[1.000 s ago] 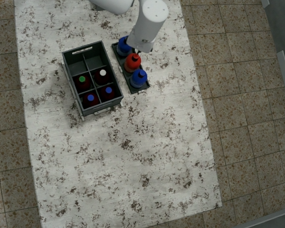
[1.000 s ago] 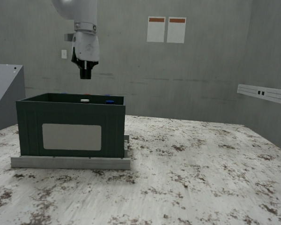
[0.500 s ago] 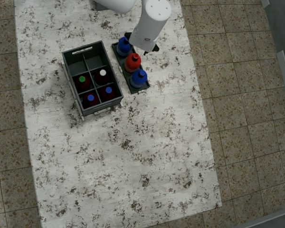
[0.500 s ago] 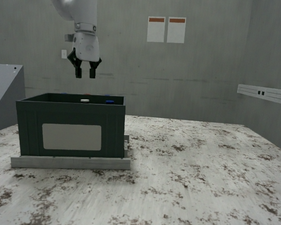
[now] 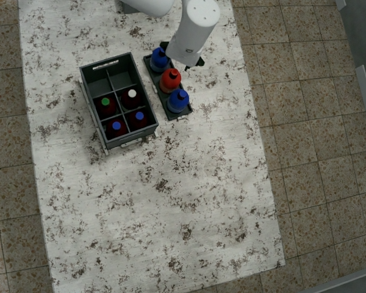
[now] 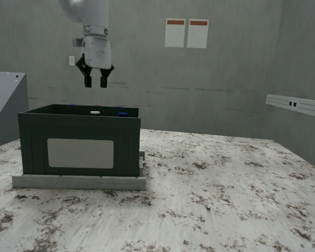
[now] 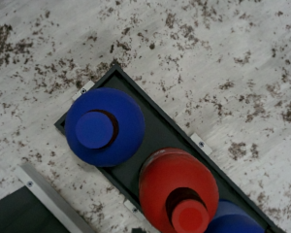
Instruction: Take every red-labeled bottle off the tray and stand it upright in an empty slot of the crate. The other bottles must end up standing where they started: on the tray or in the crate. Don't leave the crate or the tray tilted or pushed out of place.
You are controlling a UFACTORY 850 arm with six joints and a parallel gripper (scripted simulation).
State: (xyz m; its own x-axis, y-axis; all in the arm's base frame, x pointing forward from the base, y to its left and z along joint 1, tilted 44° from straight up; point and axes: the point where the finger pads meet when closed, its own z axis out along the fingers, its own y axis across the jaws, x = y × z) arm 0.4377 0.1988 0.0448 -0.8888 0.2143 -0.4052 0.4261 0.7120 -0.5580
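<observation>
Our end effector [image 5: 182,55] [image 6: 95,82] hangs partly open, holding nothing. We judge the red bottle [image 5: 169,81] [image 7: 178,186] rigid and slick, best gripped around its neck

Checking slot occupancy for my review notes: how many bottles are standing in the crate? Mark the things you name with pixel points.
4. In the crate [image 5: 135,69] [image 6: 80,127], top view: green-capped [image 5: 105,101] and white-capped [image 5: 132,93] bottles in the middle row, two blue-capped bottles [image 5: 116,126] in the bottom row. None hidden there.
</observation>
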